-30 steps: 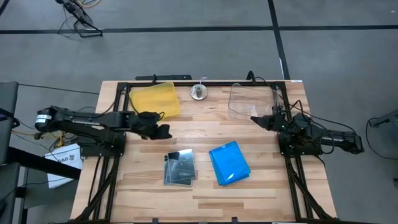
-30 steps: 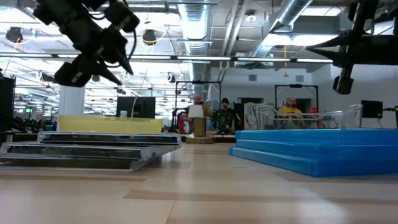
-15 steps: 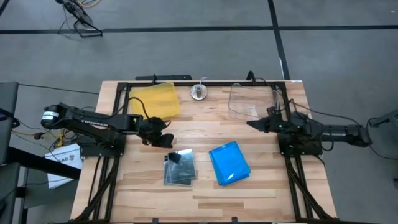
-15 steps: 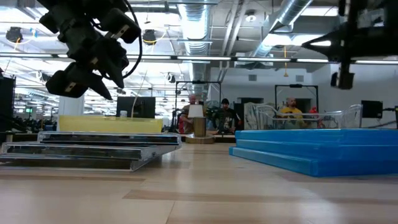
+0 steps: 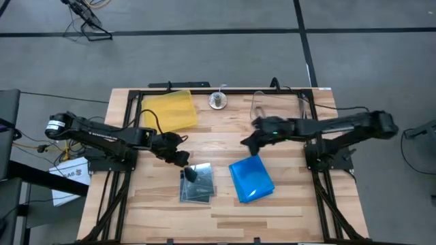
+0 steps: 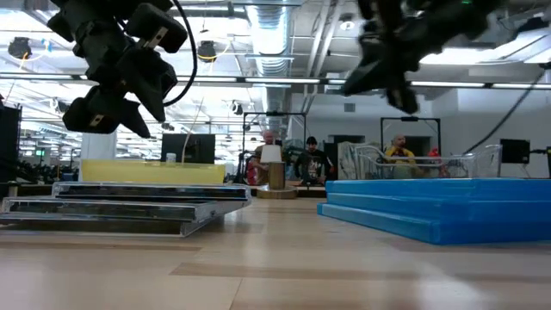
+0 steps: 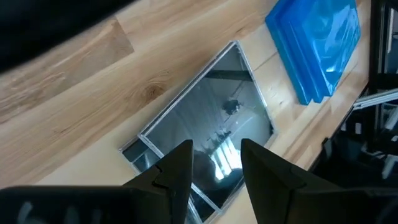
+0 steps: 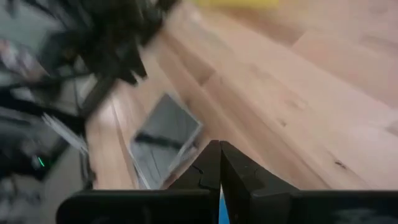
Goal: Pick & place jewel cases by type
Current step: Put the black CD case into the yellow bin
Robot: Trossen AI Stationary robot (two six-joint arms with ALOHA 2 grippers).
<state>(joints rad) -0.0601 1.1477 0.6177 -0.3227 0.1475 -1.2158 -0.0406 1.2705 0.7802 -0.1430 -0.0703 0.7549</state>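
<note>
Since the earlier frame, the right claw (image 5: pixel 246 141), pressed together, has swung inward to 12 o'clock of the blue jewel cases (image 5: pixel 251 178). The left claw (image 5: pixel 189 165), spread, hovers over the back-left corner of the grey jewel cases (image 5: pixel 196 184); it should descend level, straddling one edge.

Yellow tray (image 5: pixel 170 110), clear bin (image 5: pixel 276 109), small metal object (image 5: pixel 218 101) along wooden table (image 5: pixel 225 204) far edge.
</note>
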